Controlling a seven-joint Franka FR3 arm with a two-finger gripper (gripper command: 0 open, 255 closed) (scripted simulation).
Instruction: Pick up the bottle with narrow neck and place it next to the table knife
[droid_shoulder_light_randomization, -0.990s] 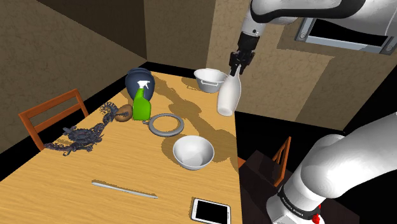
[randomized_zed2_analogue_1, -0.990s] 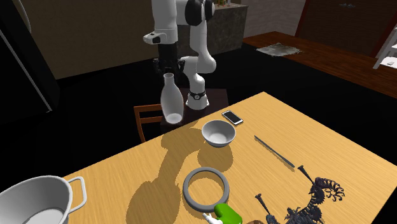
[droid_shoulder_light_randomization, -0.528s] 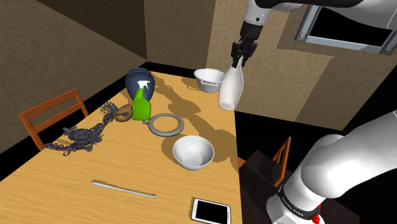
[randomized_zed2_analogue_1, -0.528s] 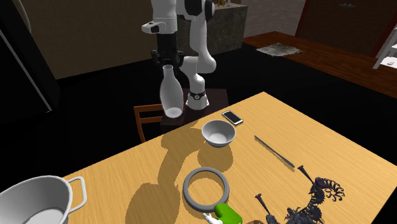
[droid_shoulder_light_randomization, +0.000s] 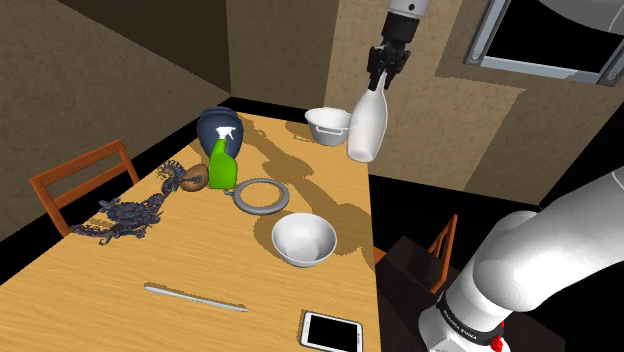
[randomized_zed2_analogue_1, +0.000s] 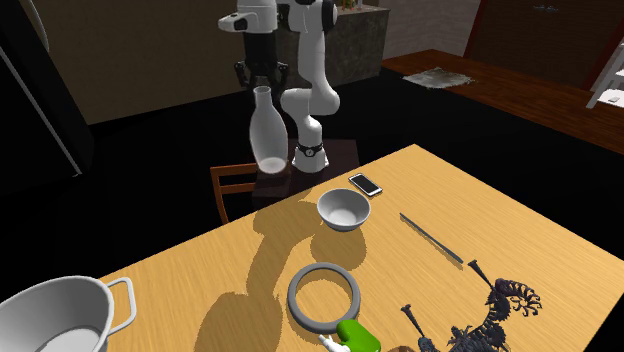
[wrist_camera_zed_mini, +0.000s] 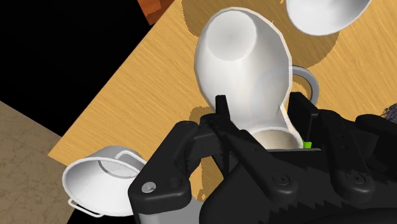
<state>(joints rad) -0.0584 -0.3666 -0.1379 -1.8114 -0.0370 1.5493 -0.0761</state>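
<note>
A white narrow-necked bottle (droid_shoulder_light_randomization: 367, 125) hangs neck-up in the air, about over the edge of the wooden table (droid_shoulder_light_randomization: 90, 290) and near a white two-handled pot (droid_shoulder_light_randomization: 330, 124). The black gripper (droid_shoulder_light_randomization: 380, 82) is clamped on the bottle's neck. The wrist view looks down along the bottle's body, with a finger (wrist_camera_zed_mini: 221, 109) pressed on each side. The shoulder view shows the table knife (droid_shoulder_light_randomization: 195, 297) lying well apart from the bottle, beyond a white bowl (droid_shoulder_light_randomization: 303, 240) and near a phone (droid_shoulder_light_randomization: 330, 330).
</note>
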